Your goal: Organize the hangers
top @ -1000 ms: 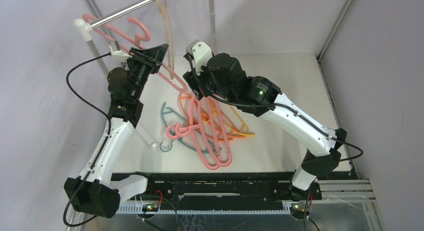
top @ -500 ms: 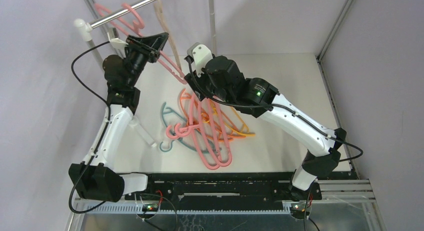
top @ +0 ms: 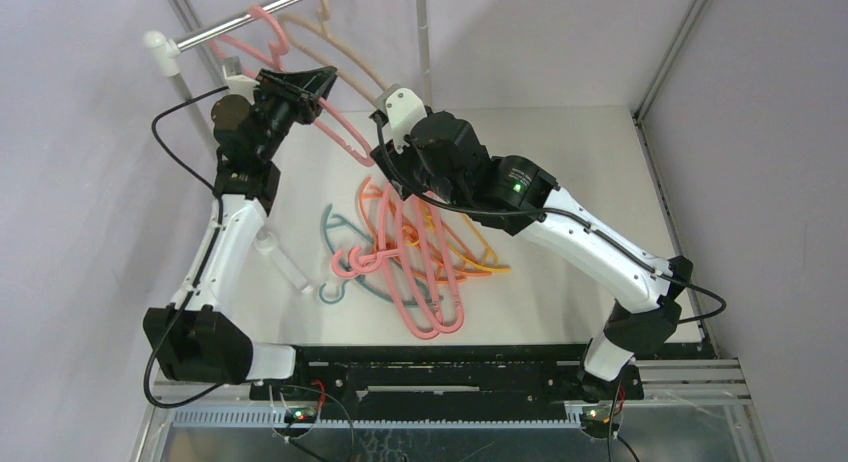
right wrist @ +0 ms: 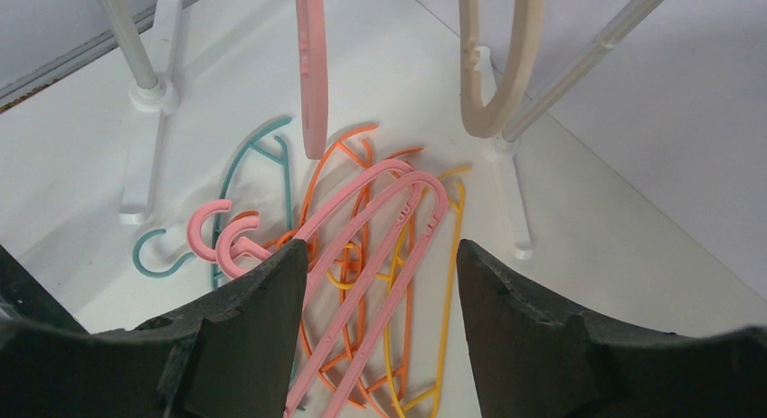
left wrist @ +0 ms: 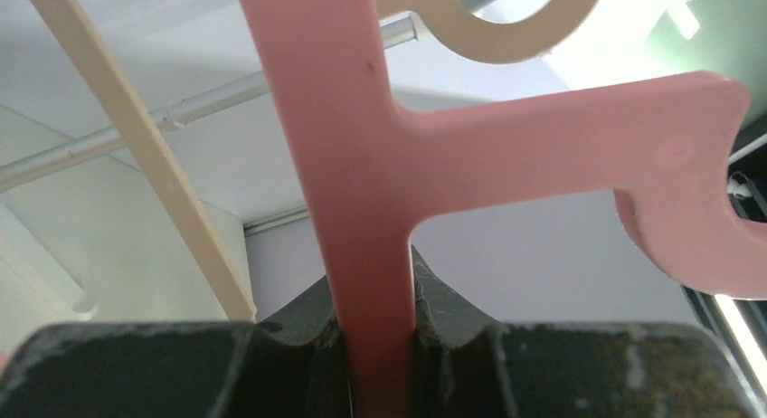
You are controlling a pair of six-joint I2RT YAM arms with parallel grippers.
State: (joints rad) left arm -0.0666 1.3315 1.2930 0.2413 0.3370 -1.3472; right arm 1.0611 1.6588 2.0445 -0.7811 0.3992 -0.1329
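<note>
Top external view: mounted high behind the arm bases (top: 200,347) (these sit along the bottom edge), facing down and forward over the whole table (top: 600,182); rail (top: 205,38) at upper left.

Left wrist view: extremely close, facing upward past its own fingers (left wrist: 561,364). A pink hanger (left wrist: 362,210) fills the centre, with the rail crossing behind it.

Right wrist view: moderately near, facing down between its fingers onto the hanger pile (right wrist: 362,246).

Shared: that pile lies at centre frame in the top view, and the beige hanger (right wrist: 497,92) appears in all three.
</note>
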